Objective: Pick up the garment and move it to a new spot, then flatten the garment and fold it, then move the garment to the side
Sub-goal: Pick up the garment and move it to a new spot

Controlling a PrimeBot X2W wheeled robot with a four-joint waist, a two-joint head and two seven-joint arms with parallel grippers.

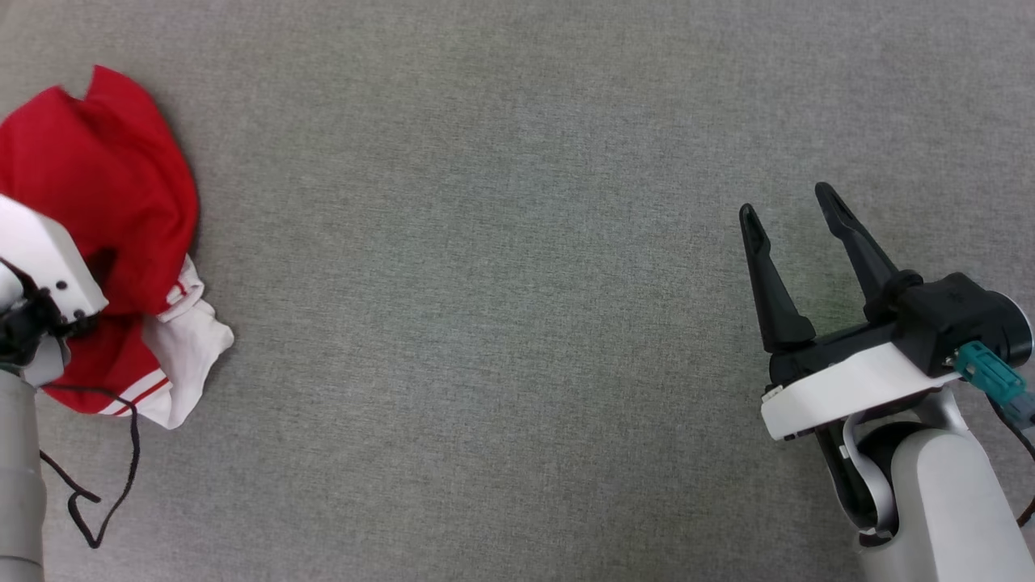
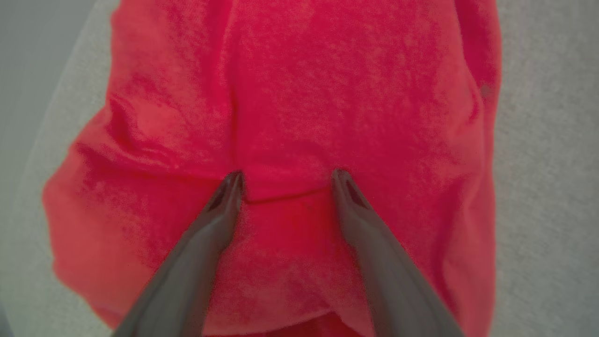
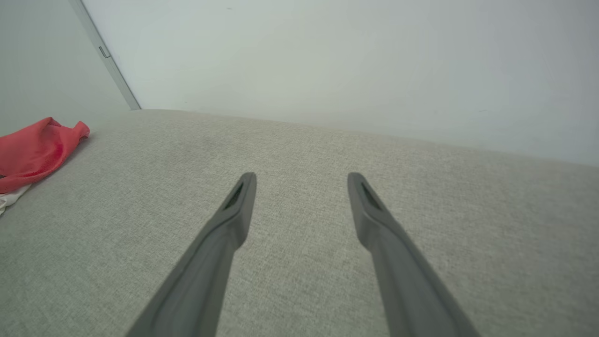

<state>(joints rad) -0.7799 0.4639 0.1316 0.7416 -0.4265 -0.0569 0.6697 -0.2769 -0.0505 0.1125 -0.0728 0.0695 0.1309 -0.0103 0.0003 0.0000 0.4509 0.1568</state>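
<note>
The garment (image 1: 105,186) lies crumpled at the far left of the grey cloth surface: red body, a white sleeve (image 1: 190,347) with red-and-white trim poking out at its near right. Its lettering is hidden. In the head view my left wrist covers the garment's left part and the fingers are hidden there. In the left wrist view my left gripper (image 2: 286,180) is open, both fingertips pressed into the red cloth (image 2: 327,93), a fold of it between them. My right gripper (image 1: 788,206) hovers open at the right over bare surface, far from the garment (image 3: 32,152).
A black cable (image 1: 121,469) loops on the grey surface (image 1: 501,283) below the garment by my left arm. A pale wall (image 3: 327,61) rises behind the surface's far edge.
</note>
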